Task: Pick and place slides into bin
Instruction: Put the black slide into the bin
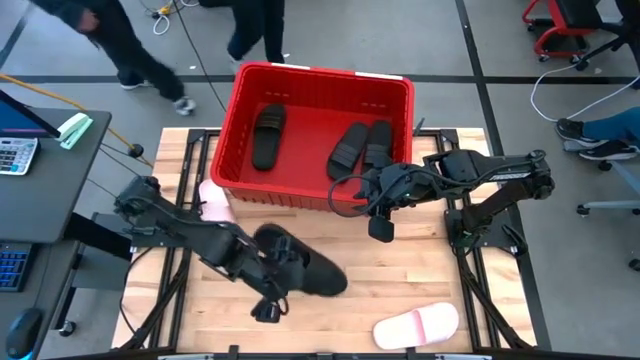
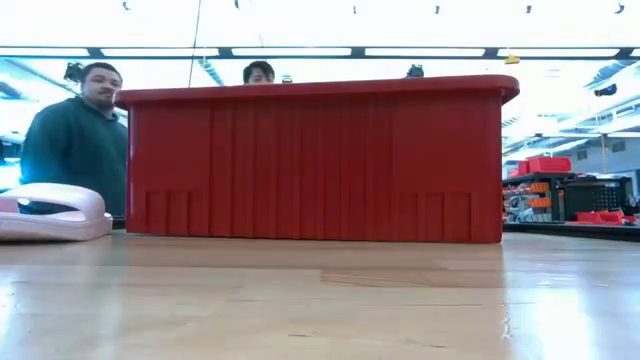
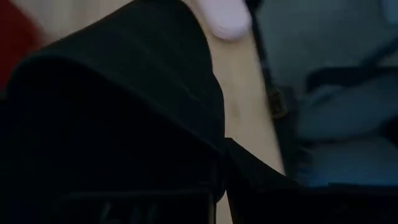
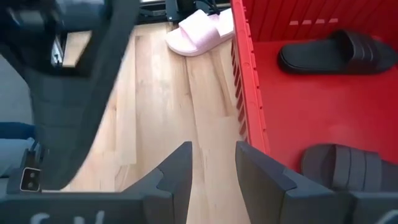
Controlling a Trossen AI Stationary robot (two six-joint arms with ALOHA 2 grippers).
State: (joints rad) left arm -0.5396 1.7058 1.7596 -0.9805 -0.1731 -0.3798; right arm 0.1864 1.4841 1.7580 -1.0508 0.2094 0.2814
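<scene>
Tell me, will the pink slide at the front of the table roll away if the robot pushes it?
Probably not: the pink slide lies flat on its sole, so it would likely skid across the table. It looks foamy, probably light. Its wide strap might bend when squeezed.

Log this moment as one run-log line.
left gripper: shut on matte black slide | right gripper: open, empty, beside red plastic bin | three black slides binned
</scene>
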